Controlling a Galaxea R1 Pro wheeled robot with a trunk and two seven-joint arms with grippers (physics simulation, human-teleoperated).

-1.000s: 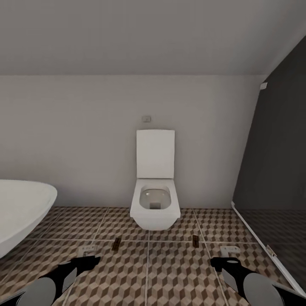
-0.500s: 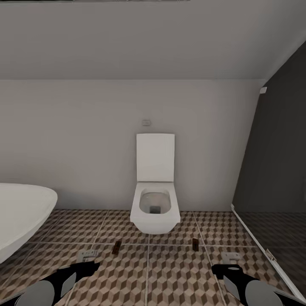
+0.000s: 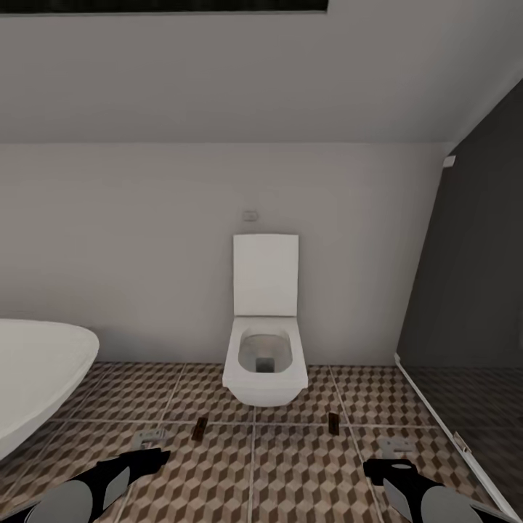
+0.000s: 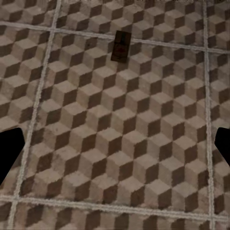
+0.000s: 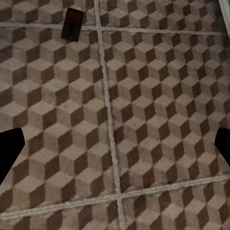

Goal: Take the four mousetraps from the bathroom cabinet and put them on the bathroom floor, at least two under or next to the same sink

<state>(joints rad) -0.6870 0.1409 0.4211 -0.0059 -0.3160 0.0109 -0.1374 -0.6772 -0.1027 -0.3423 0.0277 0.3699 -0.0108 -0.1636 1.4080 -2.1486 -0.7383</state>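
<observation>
White toilet (image 3: 264, 341) sits dead ahead against the pale wall, lid up; bathtub (image 3: 33, 374) rim at the left, dark shower enclosure (image 3: 472, 290) at the right. Bathroom floor (image 3: 305, 465) is the brown and beige cube-pattern tile with pale grout. Two mousetraps are down on it in front of the toilet: left mousetrap (image 3: 200, 428) just off the bowl's left front corner, right mousetrap (image 3: 333, 423) off its right front corner, well apart from each other, both lying flat. Two small pale metal fittings further out are parts of the grippers, one (image 3: 150, 438) on the left arm, one (image 3: 399, 444) on the right. Left gripper (image 3: 149, 459) and right gripper (image 3: 381, 468) hang low over the floor, both empty. In the wrist views the black fingertips (image 4: 9, 153) (image 5: 9, 151) sit at opposite frame edges, so both sets of fingers are spread wide, nothing between them. Left wrist view has one trap (image 4: 120, 46) lying across a grout line; right wrist view has the other trap (image 5: 72, 23) just beside a grout line.
</observation>
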